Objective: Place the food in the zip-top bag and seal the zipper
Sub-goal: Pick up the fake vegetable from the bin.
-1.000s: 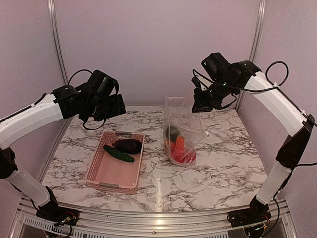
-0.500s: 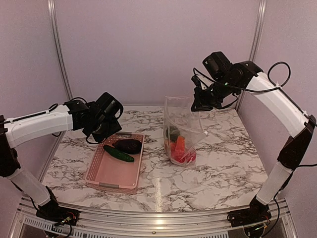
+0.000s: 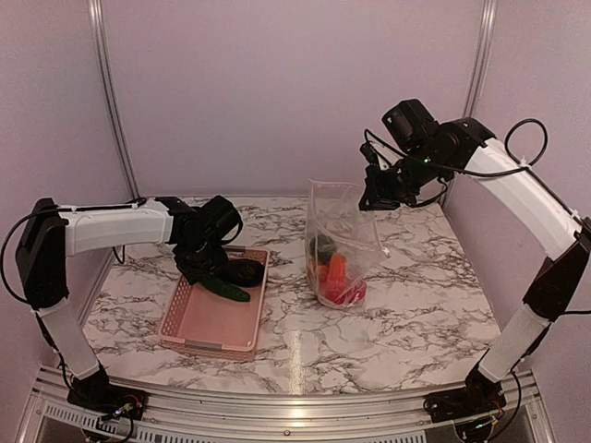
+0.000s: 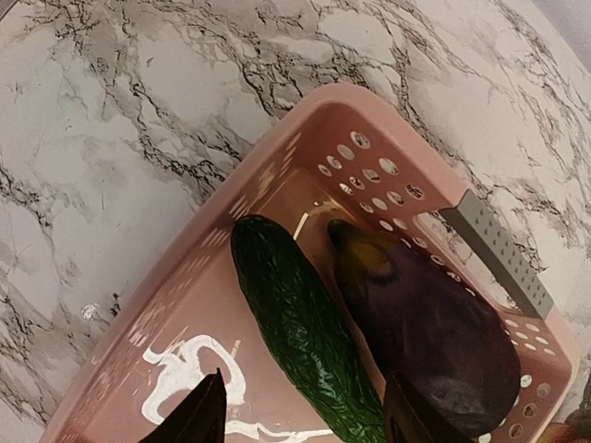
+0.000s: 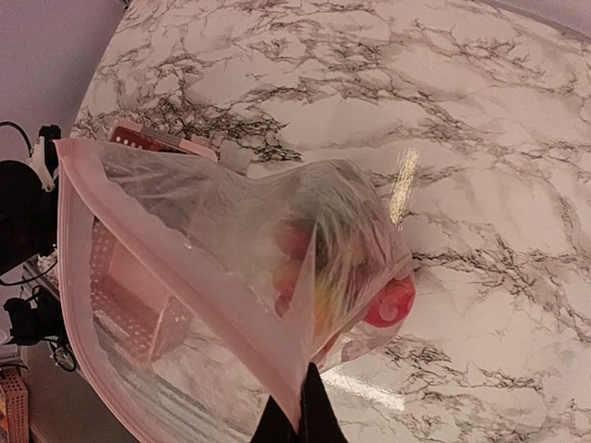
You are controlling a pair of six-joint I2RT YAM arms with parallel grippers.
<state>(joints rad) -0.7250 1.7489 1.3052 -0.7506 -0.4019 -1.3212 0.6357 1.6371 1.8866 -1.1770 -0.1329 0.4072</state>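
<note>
Our left gripper [image 4: 305,415] hangs over the pink basket [image 4: 388,120] with its fingers spread, the green cucumber [image 4: 295,323] lying between them. The dark purple eggplant [image 4: 425,332] lies against it, close to one fingertip. Our right gripper [image 5: 300,415] is pressed together on the zipper [image 5: 185,277]. The zip-top bag [image 5: 231,231] hangs below it, holding red pieces [image 5: 392,300].

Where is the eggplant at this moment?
Top view, left of centre: the eggplant lies at the far end of the pink basket, alongside the cucumber, with the open left gripper just above them.
</note>
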